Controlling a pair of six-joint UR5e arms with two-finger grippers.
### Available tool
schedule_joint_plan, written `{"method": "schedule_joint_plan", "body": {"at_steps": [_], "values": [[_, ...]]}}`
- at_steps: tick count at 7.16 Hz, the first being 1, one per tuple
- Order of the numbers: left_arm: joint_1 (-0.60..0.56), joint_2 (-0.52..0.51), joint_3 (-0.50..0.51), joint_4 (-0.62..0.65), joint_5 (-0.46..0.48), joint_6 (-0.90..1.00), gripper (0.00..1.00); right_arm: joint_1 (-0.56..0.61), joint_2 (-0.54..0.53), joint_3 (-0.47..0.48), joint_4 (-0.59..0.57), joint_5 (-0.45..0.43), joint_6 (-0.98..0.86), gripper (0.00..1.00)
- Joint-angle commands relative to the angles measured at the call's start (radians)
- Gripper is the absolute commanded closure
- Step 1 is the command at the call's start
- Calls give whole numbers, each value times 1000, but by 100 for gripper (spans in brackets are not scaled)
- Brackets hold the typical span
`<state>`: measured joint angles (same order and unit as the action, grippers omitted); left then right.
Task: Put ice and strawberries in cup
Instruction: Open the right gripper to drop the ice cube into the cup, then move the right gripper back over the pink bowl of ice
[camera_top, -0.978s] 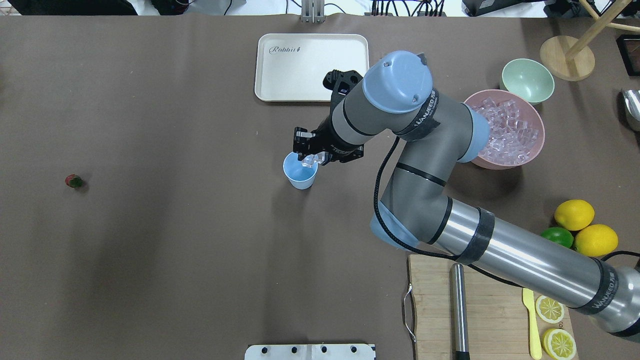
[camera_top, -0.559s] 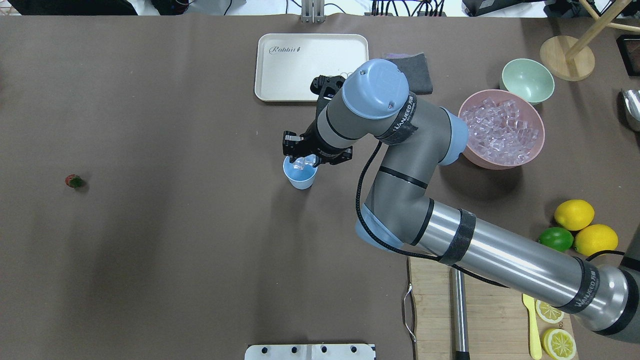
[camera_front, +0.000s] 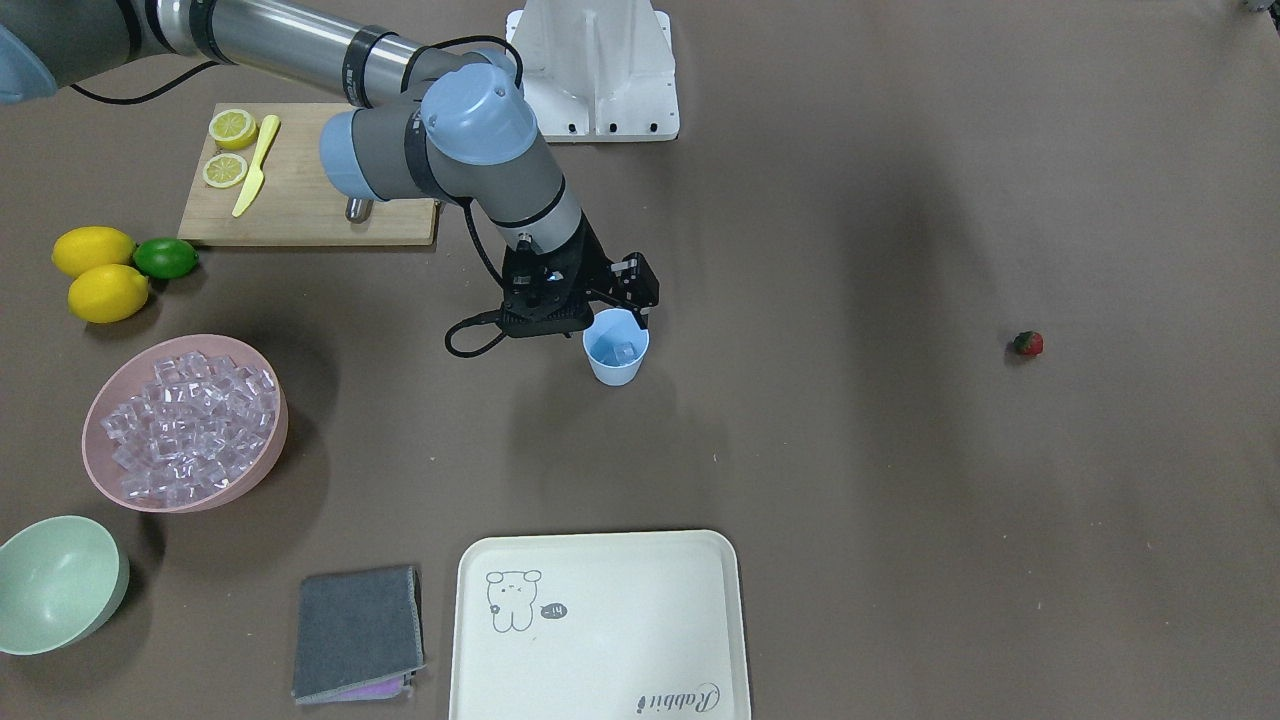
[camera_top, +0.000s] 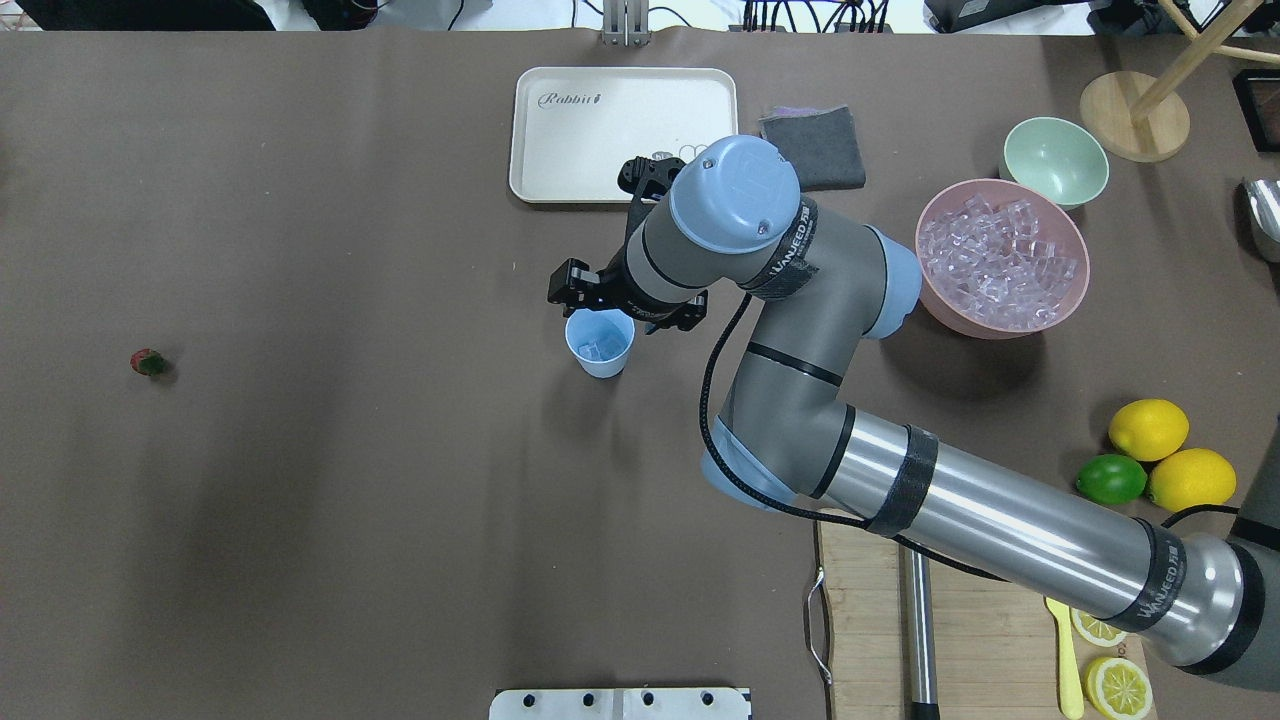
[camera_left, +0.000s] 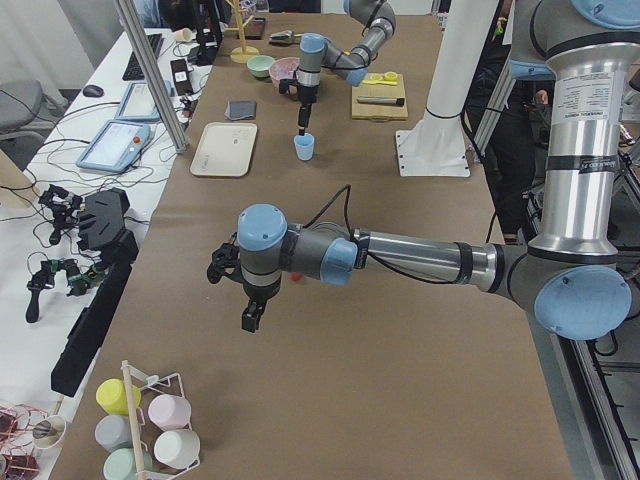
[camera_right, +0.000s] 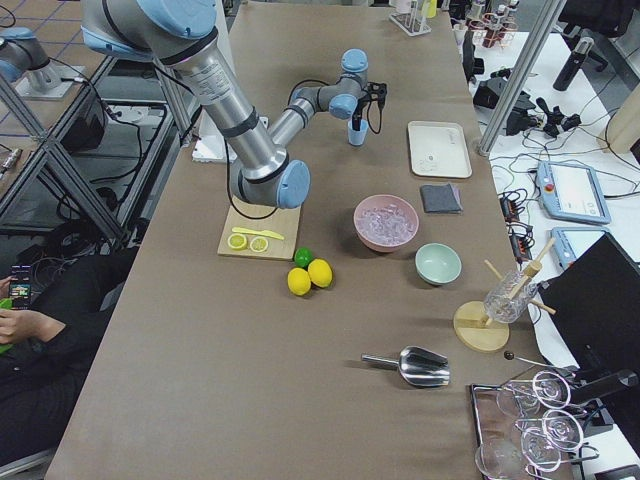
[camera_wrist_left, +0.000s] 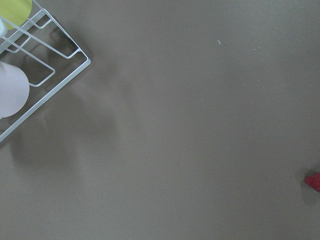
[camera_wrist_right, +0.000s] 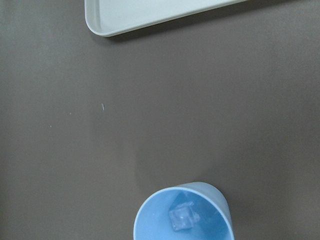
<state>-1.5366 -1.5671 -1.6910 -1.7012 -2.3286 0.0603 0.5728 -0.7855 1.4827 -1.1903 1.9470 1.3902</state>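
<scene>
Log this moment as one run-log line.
right gripper: above cup, jaws hold nothing | cup: one ice cube inside | strawberry: on table, far from cup | pending: strawberry

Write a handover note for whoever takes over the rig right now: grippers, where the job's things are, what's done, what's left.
Right gripper: open and empty, hanging just above the small light-blue plastic cup.
Left gripper: hanging over bare table close to the strawberry; it shows only from the side, so open or shut cannot be told.
Things: the cup stands upright mid-table. One clear ice cube lies in it. The other ice cubes fill the pink bowl on the robot's right. The tiny red strawberry lies on the table far to the robot's left.
Done: one cube in the cup.
Left: the strawberry, and more ice if wanted.
</scene>
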Motion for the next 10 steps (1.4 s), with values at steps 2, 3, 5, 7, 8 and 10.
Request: {"method": "schedule_joint_plan", "body": {"at_steps": [2, 3, 5, 7, 8, 10], "values": [[1, -2, -1, 0, 0, 0, 2, 74, -9, 69, -59, 147, 7, 1], [1, -2, -3, 0, 0, 0, 2, 131, -30, 133, -178, 211, -25, 1], [0, 1, -7, 0, 0, -3, 2, 211, -108, 218, -342, 230, -114, 1], [1, 4, -10, -2, 0, -7, 2, 324, -265, 307, -414, 231, -301, 1], [0, 4, -12, -2, -2, -8, 2, 361, -281, 307, -486, 225, -424, 1], [1, 5, -15, -2, -3, -8, 2, 384, -284, 306, -702, 175, -610, 1]]}}
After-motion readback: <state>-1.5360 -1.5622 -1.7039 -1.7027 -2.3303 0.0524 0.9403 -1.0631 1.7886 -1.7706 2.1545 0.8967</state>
